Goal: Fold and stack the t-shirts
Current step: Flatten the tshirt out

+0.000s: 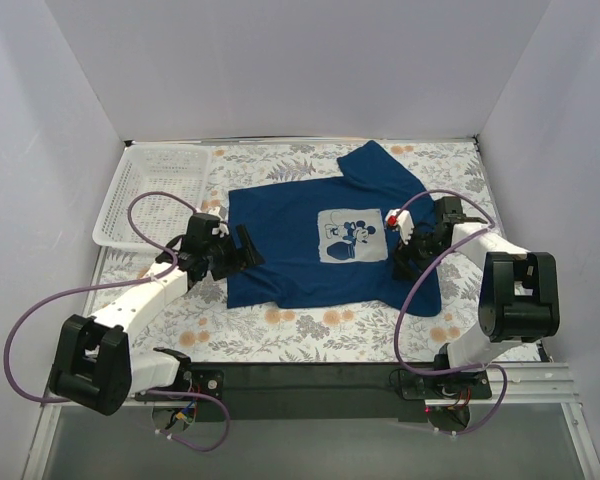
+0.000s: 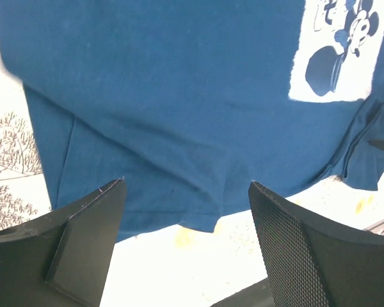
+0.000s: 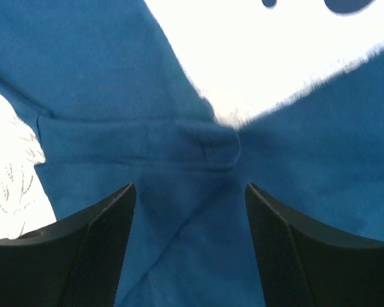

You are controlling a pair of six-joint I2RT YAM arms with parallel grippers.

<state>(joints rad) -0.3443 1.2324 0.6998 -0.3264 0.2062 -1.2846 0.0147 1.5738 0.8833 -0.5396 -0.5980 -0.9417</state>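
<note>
Both grippers have their jaws spread wide, nothing held. Left gripper (image 2: 187, 184) hangs over the hem of the dark blue cotton t-shirt with a white cartoon print (image 2: 179, 96), and right gripper (image 3: 190, 187) sits over a bunched seam. Pinch only the top layer there and the fold probably goes crooked. Bare floral tablecloth (image 2: 13, 147) just outside the left gripper leaves room.

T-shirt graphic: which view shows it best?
Top external: the whole white graphic sits unobstructed on the blue t-shirt. Left wrist catches only a cropped corner at top right; right wrist shows just an overexposed white patch.
</note>
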